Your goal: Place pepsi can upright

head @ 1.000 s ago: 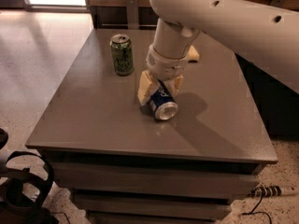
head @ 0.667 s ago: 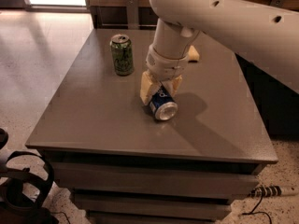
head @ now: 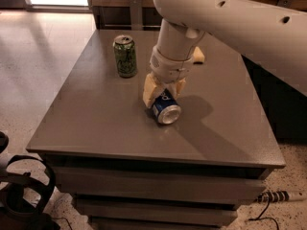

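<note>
The gripper [head: 164,96] is down at the middle of the frame, at the end of the thick white arm [head: 230,18] that sweeps in from the upper right. Its two cream fingers [head: 149,89] straddle the pepsi can [head: 165,110], one on each side of the blue body, and appear to be pressed against it, so the gripper is closed around the can rather than spread wide.

The pepsi can lies on its side on the grey table [head: 110,119], close to the table's centre and just below the wrist. Its silver end faces the lower right of the frame and its blue side with white lettering shows under the fingers. It is not upright.

The green patterned can [head: 125,56] stands upright toward the upper left of the tabletop, apart from the pepsi can and to the left of the arm. A small pale object [head: 198,55] sits on the table behind the arm, partly hidden — what it is cannot be told.

The table front shows drawer-like panels [head: 158,186] along the bottom of the frame. A white power strip [head: 283,195] lies on the speckled floor at the lower right, and a black object [head: 24,190] sits at the lower left edge.
</note>
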